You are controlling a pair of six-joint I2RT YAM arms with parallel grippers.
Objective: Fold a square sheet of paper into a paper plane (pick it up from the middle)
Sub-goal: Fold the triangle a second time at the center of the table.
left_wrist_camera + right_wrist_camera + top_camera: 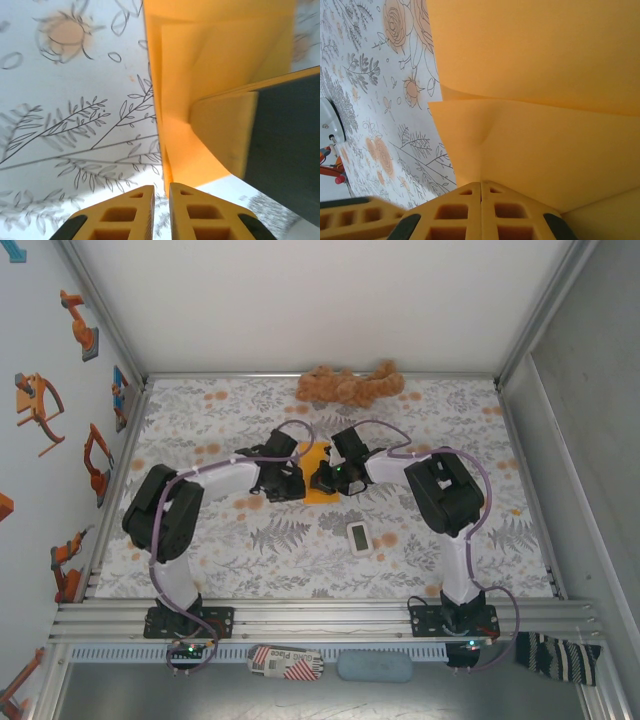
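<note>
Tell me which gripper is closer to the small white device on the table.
Right. The right gripper, pinching the orange paper, is just up-left of the white device in the top view; the left gripper is farther left.

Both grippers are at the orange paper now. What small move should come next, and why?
Probably press the orange paper flat against the tablecloth. The right gripper pinches its edge, and its folded layers bow with a soft dent, not yet creased sharp.
</note>
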